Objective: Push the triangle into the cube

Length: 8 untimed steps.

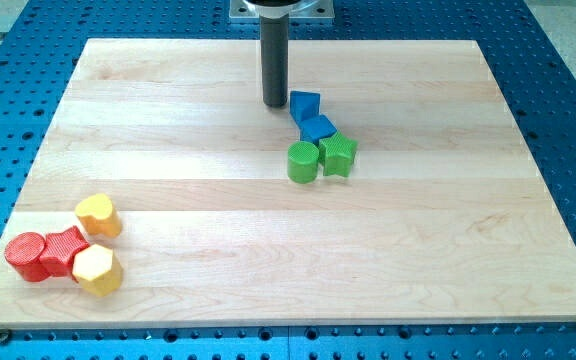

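Observation:
A blue triangle (305,104) lies near the view's top centre of the wooden board (218,200). A blue cube (317,128) sits just below and to the right of it, touching it. My tip (274,103) stands just left of the blue triangle, close to its left side. A green cylinder (303,162) and a green star (337,155) sit directly below the cube, touching it.
At the view's bottom left are a red cylinder (26,256), a red star (64,250), a yellow heart-like block (98,215) and a yellow hexagon (97,269). A blue perforated table (568,120) surrounds the board.

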Each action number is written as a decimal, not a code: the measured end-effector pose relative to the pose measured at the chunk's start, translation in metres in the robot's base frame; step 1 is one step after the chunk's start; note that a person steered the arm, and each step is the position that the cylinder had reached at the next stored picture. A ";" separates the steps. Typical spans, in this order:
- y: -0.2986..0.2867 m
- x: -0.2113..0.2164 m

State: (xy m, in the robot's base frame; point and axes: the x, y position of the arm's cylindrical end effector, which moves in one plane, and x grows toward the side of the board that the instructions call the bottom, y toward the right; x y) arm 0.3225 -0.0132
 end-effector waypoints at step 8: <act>0.034 0.023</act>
State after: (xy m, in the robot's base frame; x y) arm 0.3451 0.0203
